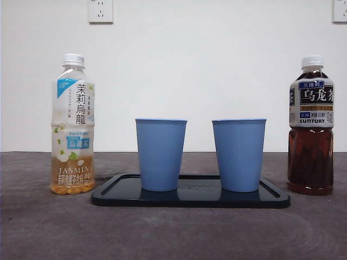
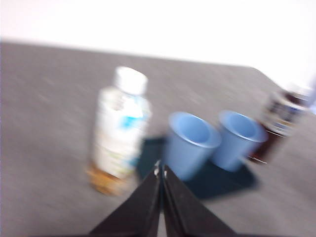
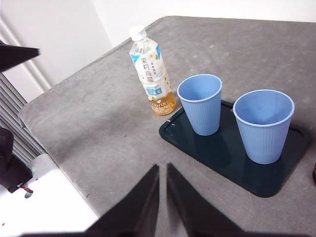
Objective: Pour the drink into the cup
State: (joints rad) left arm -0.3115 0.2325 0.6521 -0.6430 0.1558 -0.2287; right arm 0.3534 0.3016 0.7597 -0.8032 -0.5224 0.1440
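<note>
- The jasmine tea bottle [image 1: 72, 124] stands upright on the grey table [image 1: 43, 227] at about 9 o'clock from the tray, capped, with only a low band of pale amber drink at its base.
- The black tray [image 1: 190, 198] lies flat in the middle of the table and carries 2 blue ribbed cups.
- The left cup [image 1: 160, 154] stands upright near the tray's 9 o'clock end, open and empty as seen from the right wrist view.
- The right cup [image 1: 239, 155] stands upright toward the tray's 3 o'clock end, apart from its twin.
- The dark tea bottle [image 1: 310, 127] stands capped at 3 o'clock from the tray, more than half full.
- The left gripper [image 2: 161, 170] hangs above the table, jaws pressed together, holding nothing; its view is blurred.
- The right gripper [image 3: 163, 170] hangs above the table, jaws nearly closed with a thin gap, holding nothing.
</note>
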